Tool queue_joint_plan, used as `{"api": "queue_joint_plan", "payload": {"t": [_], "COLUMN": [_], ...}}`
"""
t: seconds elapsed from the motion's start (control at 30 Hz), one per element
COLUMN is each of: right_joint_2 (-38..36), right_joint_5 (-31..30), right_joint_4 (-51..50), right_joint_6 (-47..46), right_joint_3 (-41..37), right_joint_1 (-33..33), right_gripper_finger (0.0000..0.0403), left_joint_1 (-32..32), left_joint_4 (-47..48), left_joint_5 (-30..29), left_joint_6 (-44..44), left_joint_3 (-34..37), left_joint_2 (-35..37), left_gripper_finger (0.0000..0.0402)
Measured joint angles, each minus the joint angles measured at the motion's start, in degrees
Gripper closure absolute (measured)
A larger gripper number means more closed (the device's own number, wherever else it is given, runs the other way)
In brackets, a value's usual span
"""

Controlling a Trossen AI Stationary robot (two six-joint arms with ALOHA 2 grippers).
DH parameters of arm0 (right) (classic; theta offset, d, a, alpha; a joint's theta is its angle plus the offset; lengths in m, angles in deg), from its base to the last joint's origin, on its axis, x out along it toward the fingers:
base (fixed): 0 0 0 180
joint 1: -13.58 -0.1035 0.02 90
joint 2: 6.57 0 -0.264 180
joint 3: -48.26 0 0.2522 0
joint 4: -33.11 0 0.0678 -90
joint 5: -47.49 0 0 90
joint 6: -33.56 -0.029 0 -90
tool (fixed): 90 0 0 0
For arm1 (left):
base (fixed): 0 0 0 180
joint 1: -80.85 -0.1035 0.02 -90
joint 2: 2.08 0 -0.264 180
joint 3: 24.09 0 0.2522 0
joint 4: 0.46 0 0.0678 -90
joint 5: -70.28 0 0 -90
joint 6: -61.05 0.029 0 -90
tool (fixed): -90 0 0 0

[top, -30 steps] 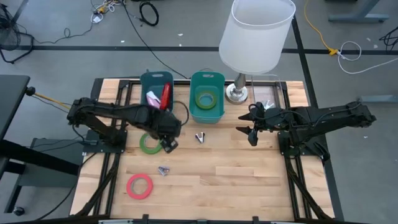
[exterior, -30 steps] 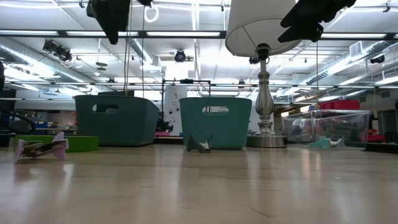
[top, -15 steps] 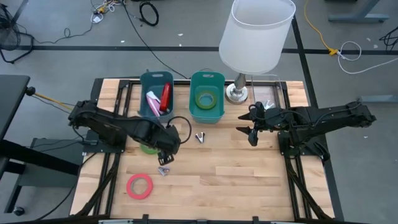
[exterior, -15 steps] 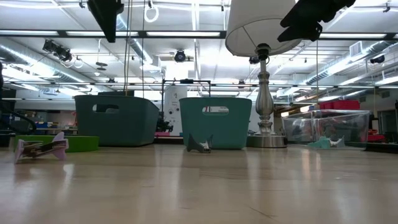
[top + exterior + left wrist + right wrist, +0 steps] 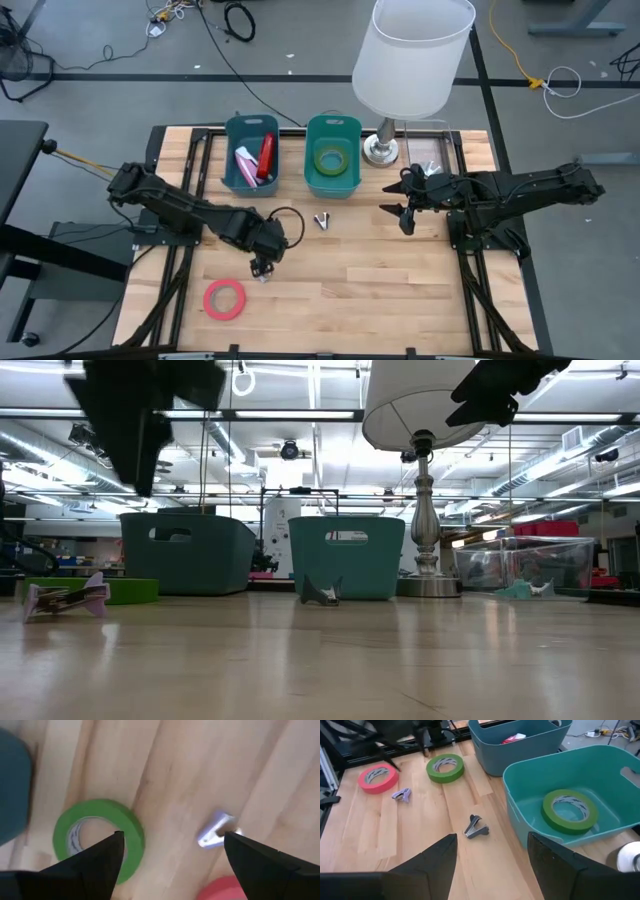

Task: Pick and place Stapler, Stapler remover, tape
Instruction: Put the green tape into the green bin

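My left gripper (image 5: 262, 264) hangs open above a small purple staple remover (image 5: 217, 834) that lies flat on the wood between a green tape roll (image 5: 97, 837) and a red tape roll (image 5: 225, 298). The open fingers show on either side of the left wrist view and touch nothing. A dark staple remover (image 5: 321, 219) lies on the table in front of the teal bin (image 5: 332, 185). That bin holds another green tape roll (image 5: 568, 807). The darker bin (image 5: 236, 165) holds a red stapler (image 5: 266, 155) and a pink item. My right gripper (image 5: 402, 207) waits open near the lamp.
A table lamp (image 5: 381, 150) with a large white shade stands at the far edge, right of the teal bin. A clear box (image 5: 520, 572) sits beside it. Bare wood stretches across the near middle and near right of the table (image 5: 400, 290).
My left gripper has swung from beside the darker bin toward the table's near edge, passing over the green tape roll on the table, and now stands over the purple staple remover. In the low view it has come nearer and lower. Nothing on the table has moved.
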State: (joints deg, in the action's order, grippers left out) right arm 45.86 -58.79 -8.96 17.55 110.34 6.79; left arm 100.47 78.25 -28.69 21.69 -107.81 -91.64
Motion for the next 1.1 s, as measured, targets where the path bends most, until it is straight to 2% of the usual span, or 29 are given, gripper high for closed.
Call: {"api": "queue_joint_plan", "payload": {"t": [0.27,0.47,0.7,0.87,1.1], "right_joint_2": [0.0,0.0,0.0,0.0,0.0], "right_joint_5": [0.8,0.8,0.7,-0.5,-0.8], "right_joint_4": [0.0,0.0,0.0,-0.4,-1.4], "right_joint_6": [0.0,-0.7,-5.2,-7.3,-9.6], "right_joint_3": [0.0,0.0,0.0,0.0,0.0], "right_joint_1": [0.0,0.0,0.0,0.0,0.0], "right_gripper_finger": [0.0163,0.0163,0.0163,0.0163,0.0163], "left_joint_1": [-0.3,-2.3,-5.7,-7.4,-8.3], "left_joint_4": [-5.6,-13.4,-15.3,-21.8,-23.0], "left_joint_5": [0.2,4.6,5.2,9.6,9.6], "left_joint_6": [0.0,-0.3,2.5,5.7,5.4], "left_joint_3": [11.1,19.4,25.2,29.2,32.0], "left_joint_2": [0.7,3.6,7.1,7.6,7.5], "left_gripper_finger": [0.0064,0.0065,0.0065,0.0065,0.0079]}}
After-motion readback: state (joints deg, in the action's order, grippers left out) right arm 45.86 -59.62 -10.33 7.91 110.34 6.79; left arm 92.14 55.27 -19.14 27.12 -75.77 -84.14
